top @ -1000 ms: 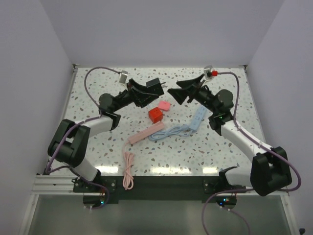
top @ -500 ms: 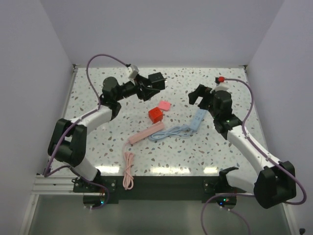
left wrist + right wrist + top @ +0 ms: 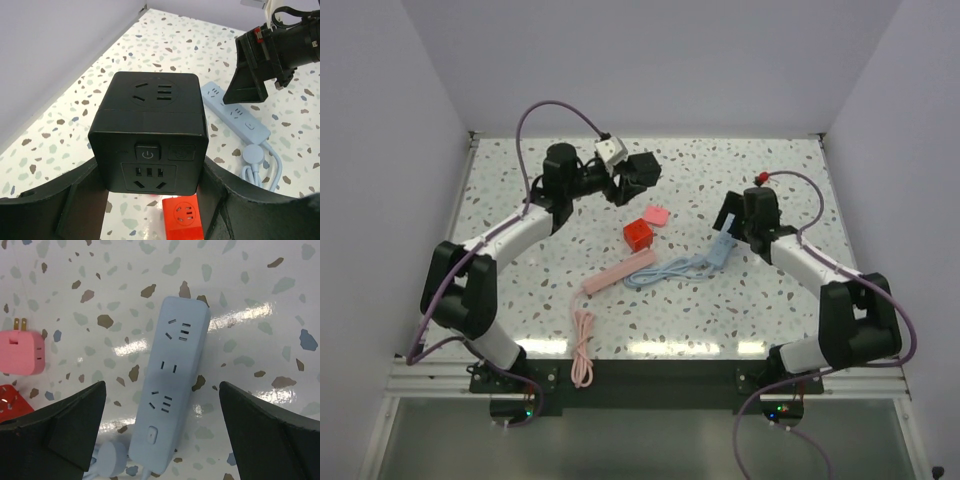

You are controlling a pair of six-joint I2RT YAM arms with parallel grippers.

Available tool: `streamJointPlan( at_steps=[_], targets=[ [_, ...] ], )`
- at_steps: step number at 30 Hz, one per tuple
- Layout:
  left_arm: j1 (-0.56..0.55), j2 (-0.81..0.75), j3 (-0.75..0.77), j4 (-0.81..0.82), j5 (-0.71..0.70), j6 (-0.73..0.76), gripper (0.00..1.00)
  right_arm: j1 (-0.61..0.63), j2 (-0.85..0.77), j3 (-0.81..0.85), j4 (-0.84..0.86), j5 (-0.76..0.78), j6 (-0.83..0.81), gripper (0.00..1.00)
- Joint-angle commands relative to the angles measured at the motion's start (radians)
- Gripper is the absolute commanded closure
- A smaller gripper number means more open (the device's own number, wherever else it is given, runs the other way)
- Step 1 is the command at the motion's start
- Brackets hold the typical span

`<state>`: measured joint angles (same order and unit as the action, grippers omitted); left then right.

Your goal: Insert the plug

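My left gripper (image 3: 633, 177) is shut on a black cube socket (image 3: 643, 168) and holds it above the table's far middle. In the left wrist view the cube (image 3: 150, 125) sits between my fingers (image 3: 75, 200), its outlet faces toward the camera. My right gripper (image 3: 728, 216) is open and hovers over a light blue power strip (image 3: 722, 246). In the right wrist view the strip (image 3: 172, 375) lies between the wide-spread fingers (image 3: 55, 430), touching neither. Its round blue plug (image 3: 107, 460) lies by the strip's near end.
A red cube socket (image 3: 638, 234) and a pink adapter (image 3: 656, 215) lie at mid-table; both show in the wrist views: the red cube (image 3: 182, 217), the adapter (image 3: 22, 352). A pink power strip (image 3: 618, 272) with its pink cable (image 3: 583, 350) lies nearer. The blue cable (image 3: 670, 272) is coiled beside it.
My right gripper has dropped from above the far middle down over the blue power strip. My left gripper has kept the black cube, lowered it slightly and turned it.
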<state>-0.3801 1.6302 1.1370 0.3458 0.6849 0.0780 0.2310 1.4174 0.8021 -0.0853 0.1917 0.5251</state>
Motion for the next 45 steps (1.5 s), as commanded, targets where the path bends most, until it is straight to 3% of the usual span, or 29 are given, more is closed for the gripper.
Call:
streamJointPlan(
  at_steps=[1,10,17,24,33,37,38,40,45],
  targets=[
    [-0.014,-0.001,0.038,-0.014,-0.030,0.078,1.00,-0.022,0.060,0.042,0.021,-0.012,0.027,0.01],
    [-0.025,0.011,0.032,-0.013,-0.045,0.089,1.00,-0.032,0.268,0.131,0.105,-0.172,0.009,0.01],
    [-0.026,0.007,0.021,-0.021,-0.076,0.095,1.00,-0.022,0.330,0.155,0.182,-0.299,-0.016,0.12],
    [-0.026,-0.027,-0.005,-0.016,-0.093,0.094,1.00,0.056,0.434,0.252,0.061,-0.223,-0.089,0.30],
    [-0.032,-0.043,-0.022,-0.048,-0.125,0.112,1.00,0.160,0.489,0.313,0.027,-0.212,-0.102,0.36],
    [-0.072,-0.004,0.010,-0.100,-0.252,0.140,1.00,0.163,0.476,0.316,0.009,-0.213,-0.105,0.26],
    [-0.086,0.025,0.048,-0.147,-0.287,0.153,1.00,0.162,0.463,0.321,0.004,-0.215,-0.106,0.17],
    [-0.121,0.057,0.104,-0.191,-0.367,0.184,1.00,0.154,0.443,0.327,-0.010,-0.207,-0.120,0.11],
    [-0.131,0.102,0.171,-0.241,-0.366,0.206,1.00,0.120,0.339,0.338,-0.040,-0.151,-0.186,0.01]
  ],
)
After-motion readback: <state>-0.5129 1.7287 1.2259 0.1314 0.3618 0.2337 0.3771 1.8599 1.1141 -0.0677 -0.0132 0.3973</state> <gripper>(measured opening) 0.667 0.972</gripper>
